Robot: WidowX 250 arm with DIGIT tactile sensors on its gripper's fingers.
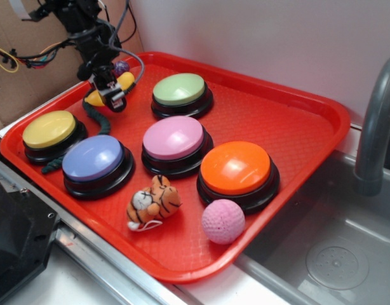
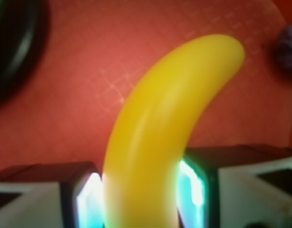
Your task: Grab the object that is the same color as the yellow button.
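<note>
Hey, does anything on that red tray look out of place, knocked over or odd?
One thing: the plush tiger lies tipped on its side near the tray's front edge. The buttons sit upright, and the gripper is at the banana.

The arm [image 1: 77, 25] was all black, kind of chunky and blocky up top, narrowing toward the wrist. Loose wiring hung off it: a grey cable [image 1: 134, 60] looped out to the side, and a bundle of red, yellow and black wires [image 1: 20, 58] trailed off behind. The gripper [image 1: 112, 94] was black too, with a small pale patch on it. Up close from the wrist view, the fingers [image 2: 41, 199] looked like black-edged blocks with greyish-white faces and shiny, teal-tinted inner pads.
</note>
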